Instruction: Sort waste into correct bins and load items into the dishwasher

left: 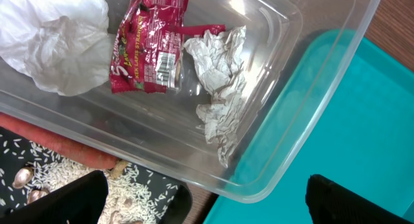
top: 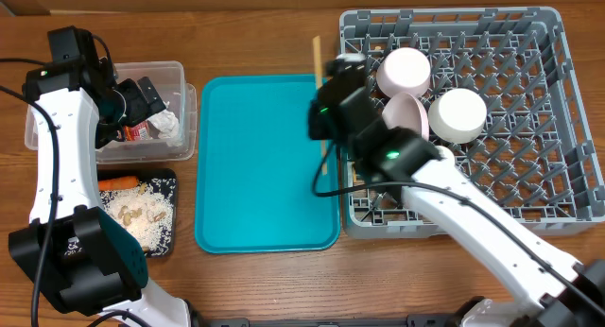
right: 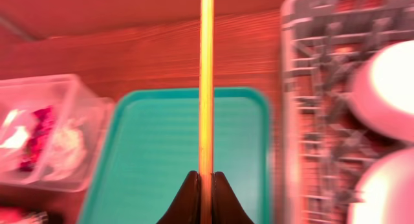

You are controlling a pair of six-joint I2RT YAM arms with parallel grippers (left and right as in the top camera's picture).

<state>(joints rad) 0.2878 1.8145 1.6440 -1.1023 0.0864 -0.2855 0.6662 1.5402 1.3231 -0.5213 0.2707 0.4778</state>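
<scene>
1. One wooden table (top: 255,29) is carrying a teal tray (top: 265,166) at its centre.
2. The right gripper (right: 206,185) is pinching a chopstick (right: 206,88) above that tray's edge, beside the grey dish rack (top: 529,157).
3. The left gripper (top: 149,98) is hanging spread wide over the clear tub (top: 184,110), which is holding a red wrapper (left: 149,43) and tissues (left: 217,62).
</scene>
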